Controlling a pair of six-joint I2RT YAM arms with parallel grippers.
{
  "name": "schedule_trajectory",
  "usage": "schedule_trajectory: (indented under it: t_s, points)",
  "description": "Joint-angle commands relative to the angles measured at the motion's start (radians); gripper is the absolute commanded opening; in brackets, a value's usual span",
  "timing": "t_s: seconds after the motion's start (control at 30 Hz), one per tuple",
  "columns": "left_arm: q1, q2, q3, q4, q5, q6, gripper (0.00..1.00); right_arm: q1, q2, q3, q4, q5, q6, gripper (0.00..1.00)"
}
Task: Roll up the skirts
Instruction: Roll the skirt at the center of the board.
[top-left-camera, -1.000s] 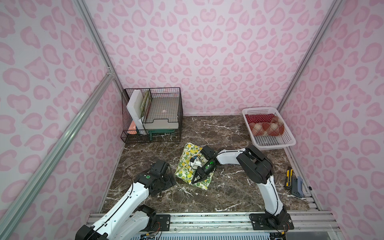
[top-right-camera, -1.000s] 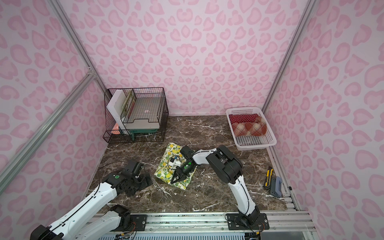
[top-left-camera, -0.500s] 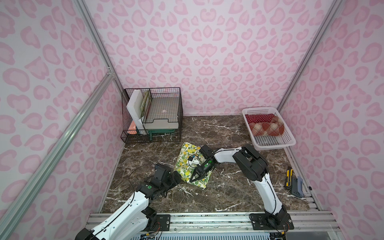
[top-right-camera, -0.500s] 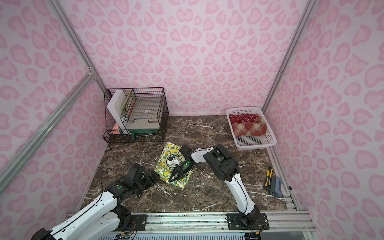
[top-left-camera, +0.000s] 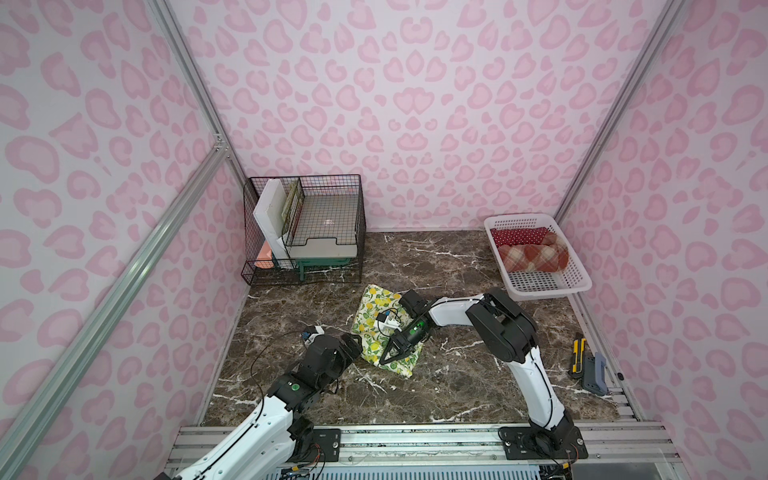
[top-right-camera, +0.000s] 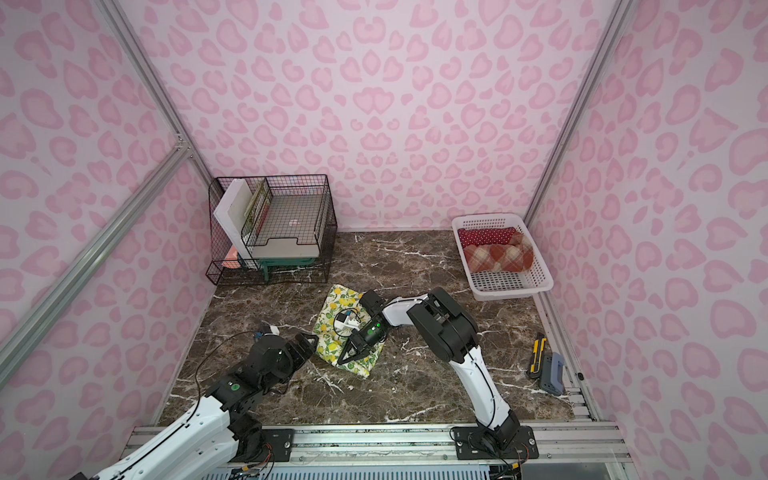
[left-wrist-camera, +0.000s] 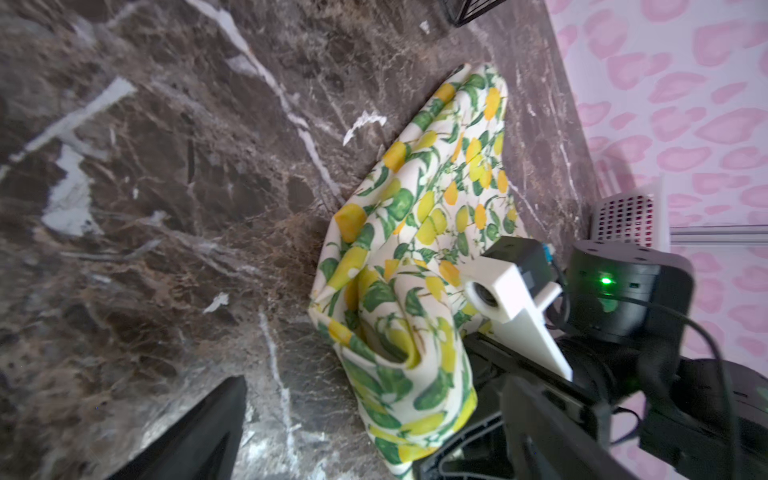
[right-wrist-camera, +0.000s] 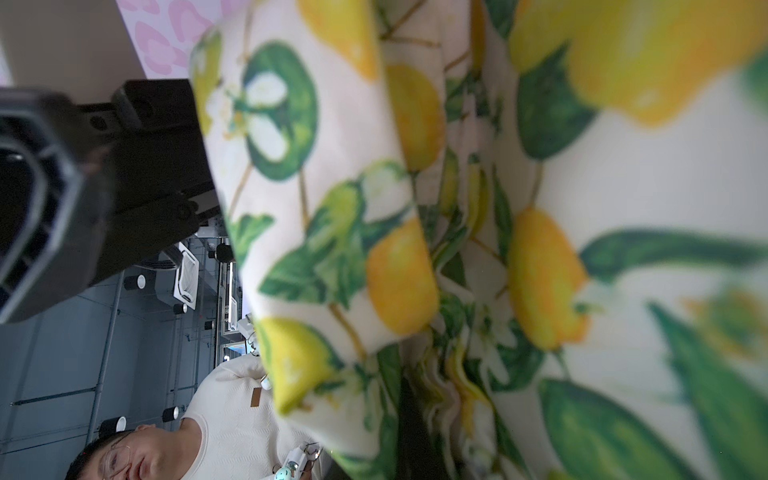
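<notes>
So, we've got the right pincer (top-left-camera: 390, 358) pressed together on the end of the lemon skirt (top-left-camera: 368, 307). It looks like a fold of cloth is nipped in there, which is why that end curls up into the start of a roll. The left pincer (top-left-camera: 352, 345) is spread wide and empty, parked just beside the same end. We reckon it's there to steady the roll. The other 2, the polka-dot skirt (top-left-camera: 517, 236) and the plaid skirt (top-left-camera: 532, 257), sit rolled in the white basket (top-left-camera: 540, 293), well behind the right pincer, so only 1 is left to do.
</notes>
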Motion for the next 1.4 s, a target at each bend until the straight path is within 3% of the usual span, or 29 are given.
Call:
schedule_trajectory:
  t_s: [0.0, 0.2, 0.37, 0.5, 0.57, 0.7, 0.73, 0.77, 0.87, 0.9, 1.03, 1.1, 1.17, 1.23, 1.33, 1.37]
  points:
    - [0.0, 0.048, 0.011, 0.128, 0.012, -0.024, 0.99, 0.004, 0.028, -0.024, -0.048, 0.208, -0.012, 0.0]
    - [-0.025, 0.228, 0.039, 0.236, 0.019, -0.07, 0.97, 0.001, 0.021, -0.033, -0.034, 0.21, -0.001, 0.0]
    - [-0.072, 0.292, 0.038, 0.224, -0.047, -0.083, 0.85, -0.01, -0.001, -0.054, -0.013, 0.215, 0.015, 0.0]
    - [-0.075, 0.342, 0.029, 0.255, -0.104, -0.07, 0.63, -0.007, -0.005, -0.055, -0.011, 0.203, 0.017, 0.0]
    - [-0.077, 0.363, 0.044, 0.258, -0.122, -0.041, 0.42, 0.0, -0.009, -0.056, -0.025, 0.197, 0.007, 0.0]
    - [-0.079, 0.39, 0.08, 0.223, -0.159, 0.002, 0.31, 0.008, -0.034, -0.088, -0.034, 0.207, 0.002, 0.0]
    - [-0.079, 0.393, 0.088, 0.214, -0.164, 0.005, 0.08, 0.008, -0.038, -0.096, -0.036, 0.208, 0.001, 0.0]
    - [-0.08, 0.398, 0.1, 0.178, -0.185, -0.009, 0.0, 0.008, -0.04, -0.108, -0.038, 0.209, -0.002, 0.01]
    - [-0.08, 0.415, 0.12, 0.144, -0.193, 0.018, 0.0, 0.007, -0.056, -0.124, -0.044, 0.224, 0.001, 0.18]
    - [-0.08, 0.421, 0.131, 0.121, -0.189, 0.026, 0.0, 0.008, -0.068, -0.123, -0.058, 0.26, -0.001, 0.27]
    - [-0.08, 0.427, 0.171, -0.021, -0.172, 0.041, 0.0, 0.008, -0.219, -0.143, -0.076, 0.367, 0.007, 0.41]
    - [-0.08, 0.426, 0.185, -0.083, -0.164, 0.049, 0.0, 0.016, -0.325, -0.142, -0.115, 0.492, 0.008, 0.51]
    - [-0.08, 0.414, 0.19, -0.122, -0.145, 0.059, 0.0, 0.022, -0.424, -0.151, -0.156, 0.598, 0.006, 0.53]
    - [-0.08, 0.397, 0.196, -0.166, -0.142, 0.06, 0.0, 0.046, -0.521, -0.149, -0.205, 0.783, 0.031, 0.52]
    - [-0.08, 0.386, 0.208, -0.204, -0.132, 0.077, 0.0, 0.164, -0.603, -0.149, -0.262, 1.075, 0.047, 0.48]
    - [-0.08, 0.385, 0.21, -0.209, -0.127, 0.083, 0.0, 0.2, -0.622, -0.152, -0.257, 1.115, 0.051, 0.45]
